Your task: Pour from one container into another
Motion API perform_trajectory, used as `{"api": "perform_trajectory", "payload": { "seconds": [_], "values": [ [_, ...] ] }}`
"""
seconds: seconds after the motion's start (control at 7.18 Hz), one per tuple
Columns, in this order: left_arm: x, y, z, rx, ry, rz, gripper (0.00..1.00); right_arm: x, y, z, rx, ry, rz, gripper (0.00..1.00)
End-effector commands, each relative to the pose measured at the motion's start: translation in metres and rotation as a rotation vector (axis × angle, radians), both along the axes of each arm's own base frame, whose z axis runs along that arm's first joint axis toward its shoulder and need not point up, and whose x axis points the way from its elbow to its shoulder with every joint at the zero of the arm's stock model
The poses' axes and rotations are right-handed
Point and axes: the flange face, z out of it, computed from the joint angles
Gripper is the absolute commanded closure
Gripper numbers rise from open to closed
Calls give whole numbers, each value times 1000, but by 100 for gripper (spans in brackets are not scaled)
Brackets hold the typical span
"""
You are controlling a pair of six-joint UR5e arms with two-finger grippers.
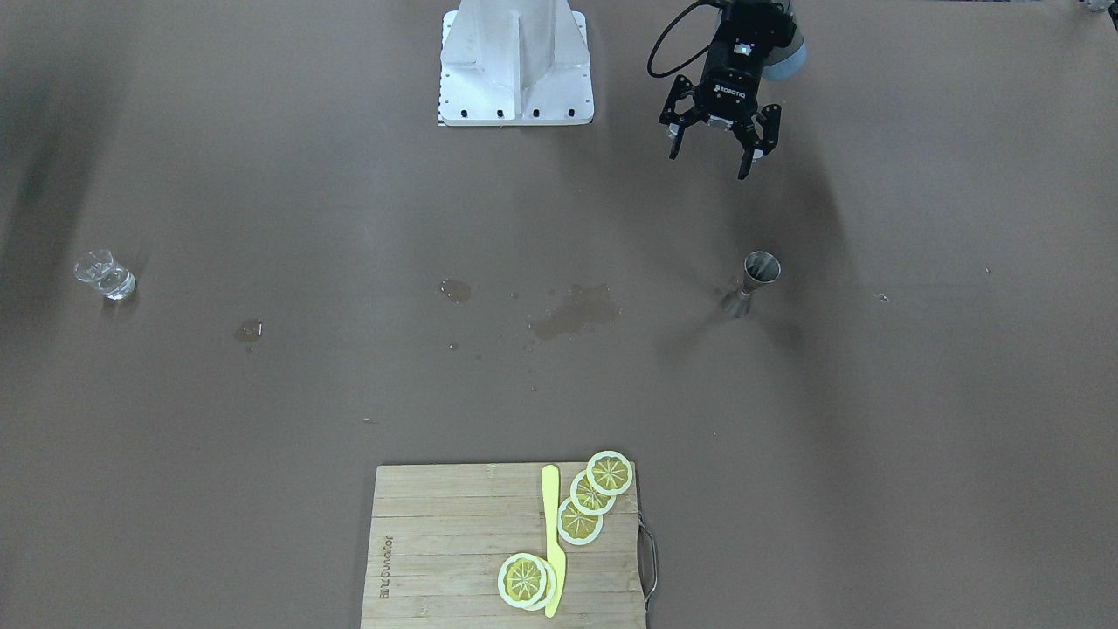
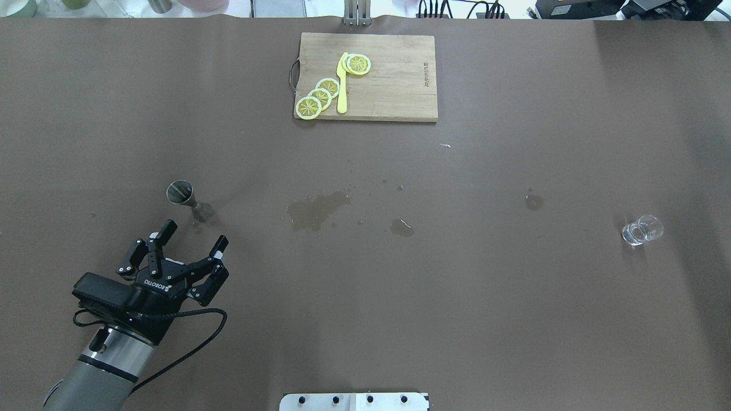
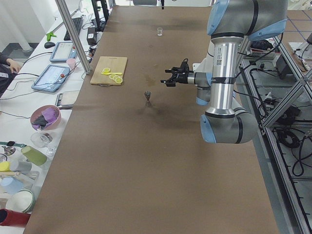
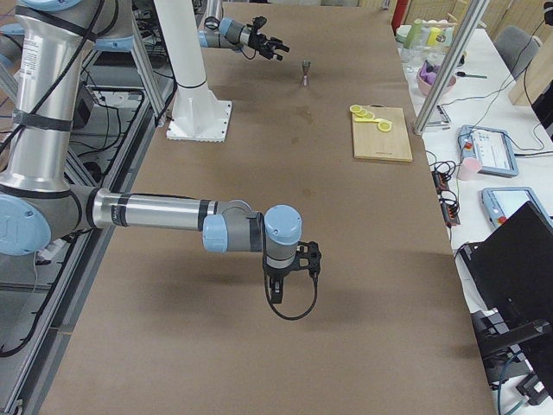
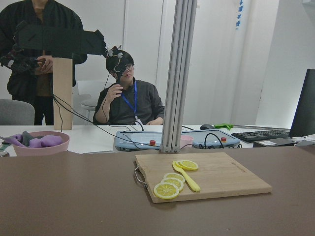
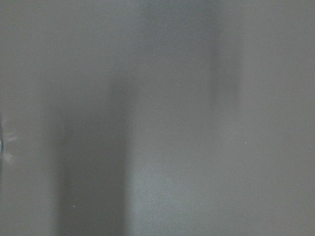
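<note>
The small clear glass cup point(image 1: 105, 273) stands alone at the table's right end point(image 2: 642, 229), with my right gripper near it. The steel hourglass jigger point(image 1: 751, 284) stands upright on the left side point(image 2: 188, 200). My left gripper point(image 1: 709, 164) hovers open and empty just short of the jigger, on the robot's side of it point(image 2: 196, 234). My right gripper point(image 4: 289, 264) shows only in the exterior right view, low over bare table; it is open. The right wrist view holds only blurred table surface.
A wooden cutting board point(image 2: 394, 80) with lemon slices point(image 2: 320, 94) and a yellow knife point(image 2: 342, 85) lies at the far edge. Wet spots point(image 2: 314, 210) mark the middle of the table. The robot base point(image 1: 515, 61) sits at the near edge. People sit beyond the far side.
</note>
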Motion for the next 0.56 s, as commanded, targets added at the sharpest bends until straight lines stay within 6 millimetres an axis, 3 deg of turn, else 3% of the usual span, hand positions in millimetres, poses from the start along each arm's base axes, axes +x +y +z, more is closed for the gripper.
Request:
{"api": "perform_trajectory", "payload": {
  "seconds": [0.0,0.28,0.42],
  "values": [
    [0,-14,-8,11,-65,38,2,-1,-1,-2,-1,-15,0,0],
    [-16,-27,-35,17,-108,80,2,-1,2,2,-10,-16,0,0],
    [-14,-34,-45,14,-148,117,2,-1,2,1,-10,-16,1,0]
  ]
}}
